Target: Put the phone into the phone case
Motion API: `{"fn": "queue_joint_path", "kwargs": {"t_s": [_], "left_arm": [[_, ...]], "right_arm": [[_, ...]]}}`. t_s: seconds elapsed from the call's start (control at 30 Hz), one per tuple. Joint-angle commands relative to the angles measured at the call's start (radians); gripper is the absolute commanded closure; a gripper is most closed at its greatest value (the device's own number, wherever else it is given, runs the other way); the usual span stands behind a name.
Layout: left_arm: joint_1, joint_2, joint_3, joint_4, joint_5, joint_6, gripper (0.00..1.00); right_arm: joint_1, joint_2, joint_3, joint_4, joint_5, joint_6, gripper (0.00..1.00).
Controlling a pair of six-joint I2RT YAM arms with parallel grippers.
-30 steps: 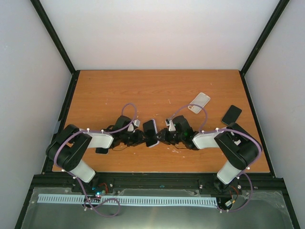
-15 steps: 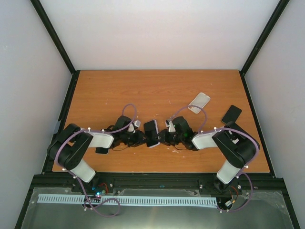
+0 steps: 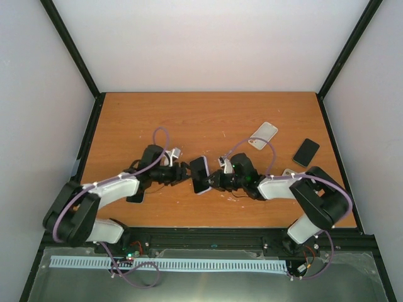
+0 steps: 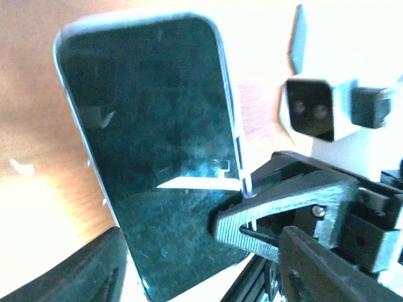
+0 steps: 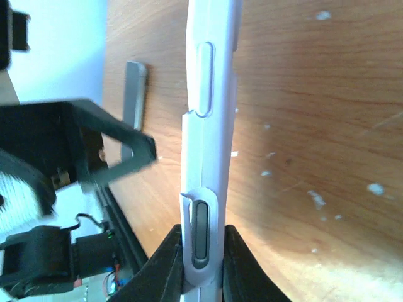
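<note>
A phone with a dark screen sits in a white case and is held up on its edge above the table. My right gripper is shut on its lower end. In the right wrist view the cased phone shows edge-on, pinched between my fingers. In the left wrist view the screen faces the camera, with a right finger pressed on it. My left gripper is open just left of the phone, and its fingers stand apart from it.
A second pale phone case and a black phone lie at the right back of the wooden table. A dark flat object lies under my left arm. Black frame rails border the table.
My left gripper has opened and moved up, and its arm has swung outward. My right gripper still holds the cased phone, now tilted slightly.
</note>
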Motion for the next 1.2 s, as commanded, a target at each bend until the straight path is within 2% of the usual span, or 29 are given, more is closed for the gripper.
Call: {"fn": "queue_joint_path", "kwargs": {"t_s": [0.0,0.1,0.2,0.43,0.6,0.8,0.93,1.03,1.17], "left_arm": [[0.074,-0.151,0.057,-0.107,0.049,0.048,0.27],[0.083,-0.252,0.099,-0.194,0.015,0.089,0.16],[0.099,-0.338,0.129,-0.237,0.022,0.091,0.10],[0.115,-0.478,0.133,-0.117,0.157,0.019,0.07],[0.115,-0.537,0.116,-0.009,0.184,-0.038,0.07],[0.115,-0.570,0.006,0.344,0.274,-0.227,0.12],[0.115,-0.562,-0.071,0.562,0.280,-0.357,0.20],[0.115,-0.551,-0.087,0.622,0.280,-0.394,0.24],[0.115,-0.543,-0.083,0.644,0.269,-0.400,0.28]], "right_arm": [[0.010,-0.122,-0.007,0.070,-0.062,-0.023,0.90],[0.009,-0.194,-0.005,0.069,-0.077,-0.004,0.90],[0.009,-0.266,-0.003,0.111,-0.119,0.039,0.90],[0.009,-0.383,-0.042,0.350,-0.230,0.174,0.90],[0.009,-0.430,-0.092,0.546,-0.253,0.310,0.89],[0.014,-0.415,-0.122,0.776,-0.277,0.450,0.89],[0.022,-0.361,-0.135,0.986,-0.279,0.567,0.89],[0.031,-0.308,-0.137,1.117,-0.282,0.636,0.89],[0.048,-0.279,-0.146,1.132,-0.275,0.630,0.90]]}}
